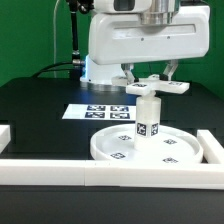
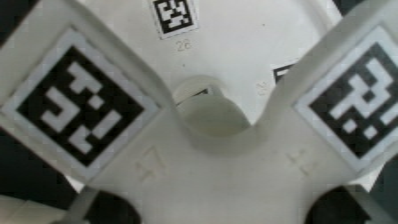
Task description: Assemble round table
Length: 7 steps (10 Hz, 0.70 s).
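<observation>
The large rimmed round disc [image 1: 110, 150] lies flat on the black table near the front. The short cylindrical post [image 1: 148, 120] stands upright on its middle, with tags on its side. My gripper [image 1: 156, 78] is shut on the cross-shaped foot piece [image 1: 160, 86] and holds it level right over the post's top. I cannot tell whether they touch. In the wrist view the foot piece [image 2: 196, 110] fills the picture, with its tagged arms and centre hub. My gripper [image 2: 214, 208] clamps it at its centre hub, and one finger [image 2: 68, 205] shows at the corner.
The marker board [image 1: 100, 110] lies flat behind the disc. White border rails run along the front [image 1: 90, 172], the exterior view's left [image 1: 5, 135] and the exterior view's right [image 1: 211, 150]. The robot's white base [image 1: 120, 45] stands behind, against a green backdrop.
</observation>
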Tool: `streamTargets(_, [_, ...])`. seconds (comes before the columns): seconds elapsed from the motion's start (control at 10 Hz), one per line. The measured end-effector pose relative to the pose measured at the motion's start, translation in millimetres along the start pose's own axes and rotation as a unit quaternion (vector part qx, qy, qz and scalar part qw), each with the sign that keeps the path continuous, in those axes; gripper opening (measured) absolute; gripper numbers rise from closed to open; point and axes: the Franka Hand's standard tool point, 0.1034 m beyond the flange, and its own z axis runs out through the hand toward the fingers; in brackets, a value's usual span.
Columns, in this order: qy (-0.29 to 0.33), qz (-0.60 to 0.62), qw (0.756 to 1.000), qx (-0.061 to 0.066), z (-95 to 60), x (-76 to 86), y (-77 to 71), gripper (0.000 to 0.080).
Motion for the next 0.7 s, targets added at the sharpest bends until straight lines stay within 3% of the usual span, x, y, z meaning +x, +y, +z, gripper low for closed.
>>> streamTargets(0.3, [-0.007, -0.004, 1.000, 0.001, 9.8, -1.2, 1.5, 0.0447])
streamTargets(0.7, [-0.007, -0.007, 1.000, 0.001, 9.6, -1.7, 6.1, 0.0447])
